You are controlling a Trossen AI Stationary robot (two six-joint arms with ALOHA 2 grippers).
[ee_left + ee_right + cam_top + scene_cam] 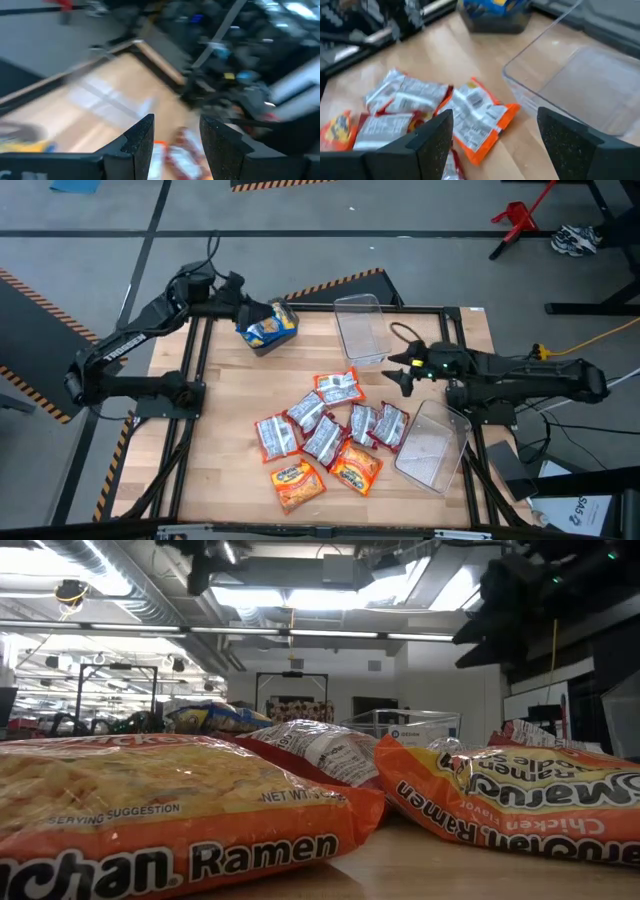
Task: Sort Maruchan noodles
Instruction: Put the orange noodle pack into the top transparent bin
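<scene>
- The right gripper [495,125] hangs at the right of the high view, over the light wooden table [225,405]; its two dark fingers are spread wide with nothing between them.
- Just beyond it stands a clear rectangular plastic bin [362,330]. A second clear plastic bin [432,445] lies tilted at the table's lower right corner.
- The left gripper [177,125] sits at the upper left of the high view, fingers parted and empty.
- It is just beside a small dark bin [262,345] holding blue-and-yellow noodle packets [270,326].
- The remaining shiny flat Maruchan noodle packets [325,430] lie heaped at lower centre: red-and-silver ones [337,388] overlap, and two orange ones [298,483] are nearest the bottom edge.
- Bare wood lies open left of the heap.
</scene>
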